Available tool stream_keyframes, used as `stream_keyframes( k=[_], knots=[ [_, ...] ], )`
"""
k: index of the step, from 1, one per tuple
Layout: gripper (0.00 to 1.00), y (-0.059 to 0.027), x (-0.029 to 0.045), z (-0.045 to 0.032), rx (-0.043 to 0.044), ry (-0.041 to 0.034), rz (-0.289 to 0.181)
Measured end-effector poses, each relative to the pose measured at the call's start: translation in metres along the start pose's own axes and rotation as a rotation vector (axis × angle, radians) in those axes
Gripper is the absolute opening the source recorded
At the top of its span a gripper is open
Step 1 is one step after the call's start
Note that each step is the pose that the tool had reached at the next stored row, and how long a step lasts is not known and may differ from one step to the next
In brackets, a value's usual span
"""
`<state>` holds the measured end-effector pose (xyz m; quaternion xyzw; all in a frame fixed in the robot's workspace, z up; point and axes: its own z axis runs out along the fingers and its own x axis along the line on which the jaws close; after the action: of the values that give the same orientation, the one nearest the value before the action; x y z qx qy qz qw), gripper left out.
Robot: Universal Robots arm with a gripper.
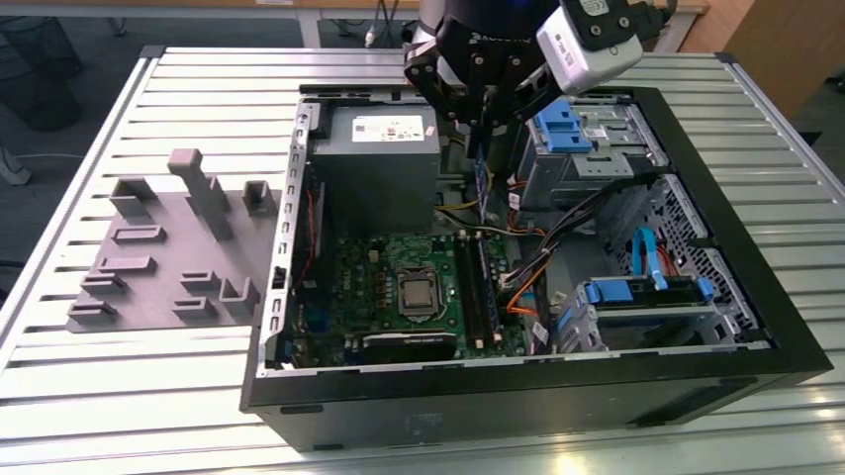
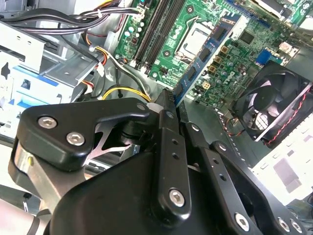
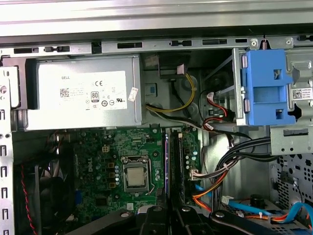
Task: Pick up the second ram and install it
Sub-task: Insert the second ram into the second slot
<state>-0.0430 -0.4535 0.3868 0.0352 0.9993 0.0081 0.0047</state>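
My gripper [image 1: 482,131] hangs over the open computer case [image 1: 528,396], shut on the second ram [image 1: 481,190]. The ram is a narrow blue board with dark chips [image 2: 208,49]. It sticks out from between my black fingers [image 2: 166,127], over the green motherboard [image 2: 234,54]. In the first wrist view the ram [image 3: 167,161] appears edge-on, in line with the long black memory slots [image 3: 179,164] to the right of the processor socket [image 3: 134,175]. In the exterior view it is held above the slots [image 1: 473,287], apart from them.
A grey power supply [image 1: 376,148] stands at the exterior view's left of the gripper. Blue drive latches [image 1: 571,129] and bundled cables [image 1: 581,213] are at its right. A case fan [image 2: 271,100] sits by the board. A grey fixture block [image 1: 172,247] lies on the slatted table.
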Motion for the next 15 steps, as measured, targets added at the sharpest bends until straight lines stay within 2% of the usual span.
stream_keyframes(
  k=[9,15],
  knots=[
    [0.14,0.0000,-0.0002,0.0015,0.0003,0.0000,0.000],
    [0.14,-0.0001,-0.0015,0.0119,0.0000,0.0004,-0.028]
  ],
)
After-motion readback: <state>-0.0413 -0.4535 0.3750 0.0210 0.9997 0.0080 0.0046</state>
